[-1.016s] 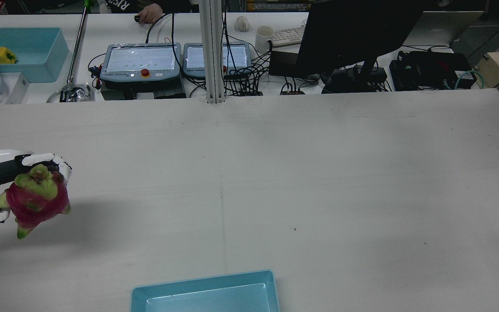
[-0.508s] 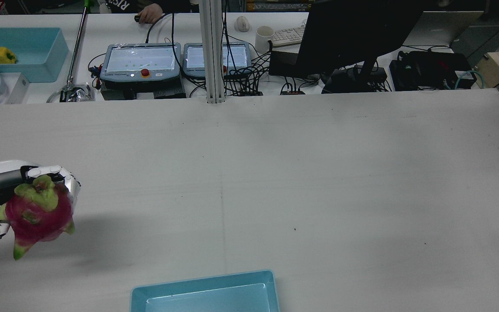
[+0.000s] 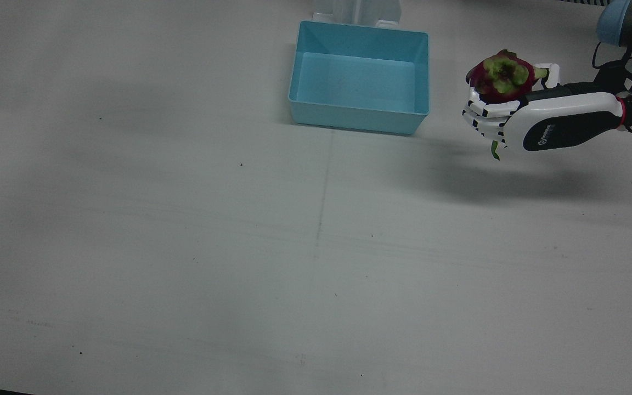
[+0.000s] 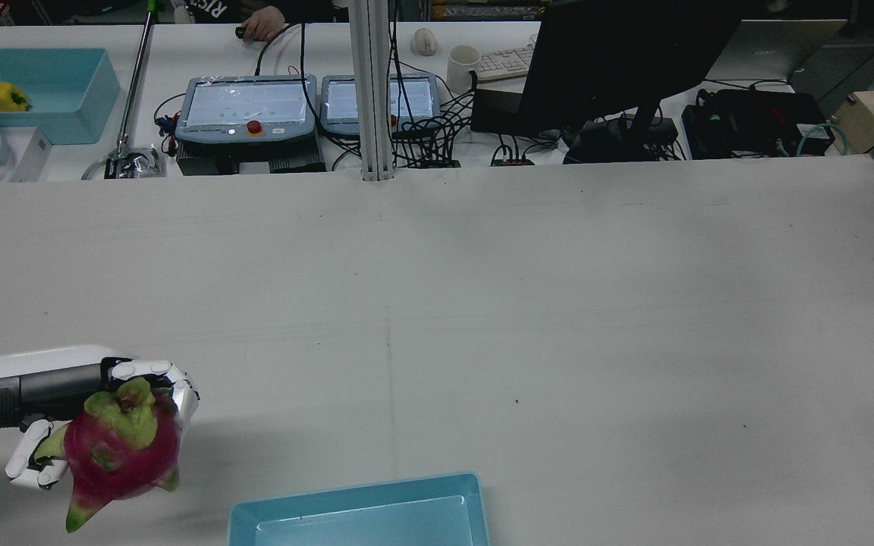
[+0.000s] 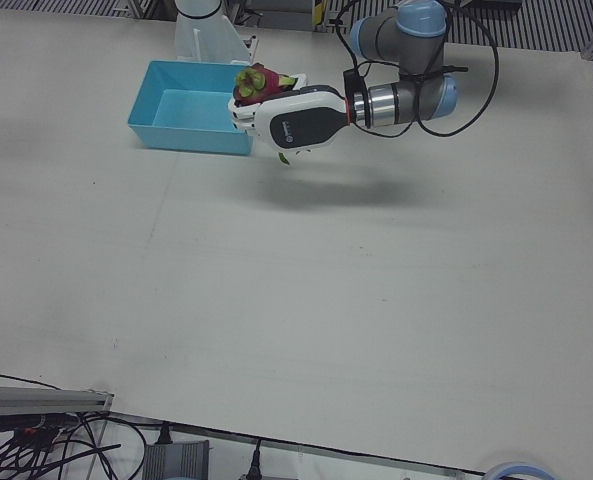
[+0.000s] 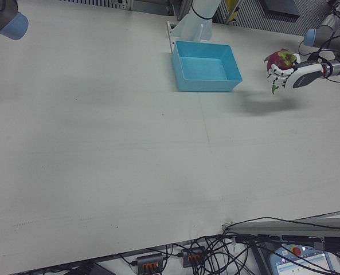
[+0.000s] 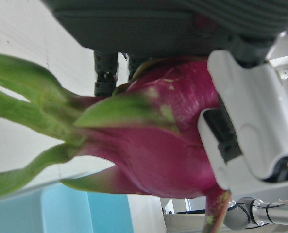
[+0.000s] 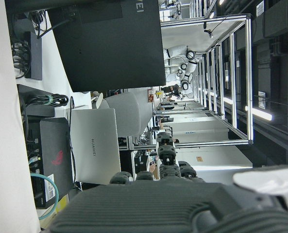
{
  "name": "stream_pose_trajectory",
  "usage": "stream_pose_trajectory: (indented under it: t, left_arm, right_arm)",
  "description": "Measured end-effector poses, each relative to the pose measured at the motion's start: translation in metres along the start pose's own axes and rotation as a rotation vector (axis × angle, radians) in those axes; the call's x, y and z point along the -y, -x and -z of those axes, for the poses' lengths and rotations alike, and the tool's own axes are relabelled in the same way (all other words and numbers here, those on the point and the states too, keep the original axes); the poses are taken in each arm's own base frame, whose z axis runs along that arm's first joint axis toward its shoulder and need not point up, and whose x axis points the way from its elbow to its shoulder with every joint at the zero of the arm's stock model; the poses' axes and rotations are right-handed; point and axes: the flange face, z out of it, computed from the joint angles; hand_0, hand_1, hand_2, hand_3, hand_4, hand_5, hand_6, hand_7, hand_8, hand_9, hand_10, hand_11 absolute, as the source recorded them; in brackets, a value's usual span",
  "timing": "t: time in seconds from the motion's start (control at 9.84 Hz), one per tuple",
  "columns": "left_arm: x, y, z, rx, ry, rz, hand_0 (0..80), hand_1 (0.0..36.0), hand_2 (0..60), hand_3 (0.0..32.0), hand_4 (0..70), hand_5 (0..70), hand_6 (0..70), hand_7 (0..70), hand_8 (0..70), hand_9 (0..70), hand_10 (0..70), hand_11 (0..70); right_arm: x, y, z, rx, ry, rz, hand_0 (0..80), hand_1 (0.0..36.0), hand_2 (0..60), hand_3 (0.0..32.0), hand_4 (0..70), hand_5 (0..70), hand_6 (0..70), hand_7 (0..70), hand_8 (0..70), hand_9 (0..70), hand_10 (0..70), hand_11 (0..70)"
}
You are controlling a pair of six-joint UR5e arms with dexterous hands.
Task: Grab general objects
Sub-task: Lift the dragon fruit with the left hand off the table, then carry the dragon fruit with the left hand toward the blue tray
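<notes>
The left hand is wrapped around a dragon fruit, holding it up off the desk with a shadow on the surface below it. The white fingers curl over the far side of the red-pink fruit, and its green tips stick out past them, one pointing down toward the desk. In the left hand view the fruit fills most of the picture, pressed against the white pads of the hand. The fruit hangs just beside the light blue bin, off its short side and not above it; the bin sits at the robot's edge of the desk, between the arms. Of the right hand I can only see dark fingertips poking into its own camera, with the monitor and a laptop beyond, but it is set open. Past the desk's far edge a second blue bin holds a yellow pepper.
</notes>
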Motion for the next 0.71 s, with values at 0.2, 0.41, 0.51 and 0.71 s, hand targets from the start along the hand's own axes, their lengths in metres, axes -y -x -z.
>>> stream_pose_trajectory:
  t: [0.2, 0.41, 0.51, 0.71]
  left_arm:
    - [-0.031, 0.008, -0.026, 0.021, 0.068, 0.037, 76.8, 28.1, 60.0, 0.0, 70.0, 70.0, 70.0, 70.0, 70.0, 70.0, 70.0, 70.0]
    - [-0.054, 0.014, -0.044, 0.025, 0.117, 0.077, 76.8, 28.1, 60.0, 0.0, 70.0, 70.0, 70.0, 70.0, 70.0, 70.0, 70.0, 70.0]
    - [-0.065, 0.024, -0.057, 0.018, 0.139, 0.108, 76.8, 28.1, 60.0, 0.0, 70.0, 70.0, 70.0, 70.0, 70.0, 70.0, 70.0, 70.0]
    - [-0.083, 0.044, -0.088, -0.025, 0.172, 0.17, 76.8, 28.1, 60.0, 0.0, 70.0, 70.0, 70.0, 70.0, 70.0, 70.0, 70.0, 70.0]
  right_arm:
    - [0.0, 0.0, 0.0, 0.0, 0.0, 0.0, 0.0, 0.0, 0.0, 0.0, 0.0, 0.0, 0.0, 0.0, 0.0, 0.0, 0.0, 0.0]
    - [0.0, 0.0, 0.0, 0.0, 0.0, 0.0, 0.0, 0.0, 0.0, 0.0, 0.0, 0.0, 0.0, 0.0, 0.0, 0.0, 0.0, 0.0]
    - [0.0, 0.0, 0.0, 0.0, 0.0, 0.0, 0.0, 0.0, 0.0, 0.0, 0.0, 0.0, 0.0, 0.0, 0.0, 0.0, 0.0, 0.0]
    - [0.0, 0.0, 0.0, 0.0, 0.0, 0.0, 0.0, 0.0, 0.0, 0.0, 0.0, 0.0, 0.0, 0.0, 0.0, 0.0, 0.0, 0.0]
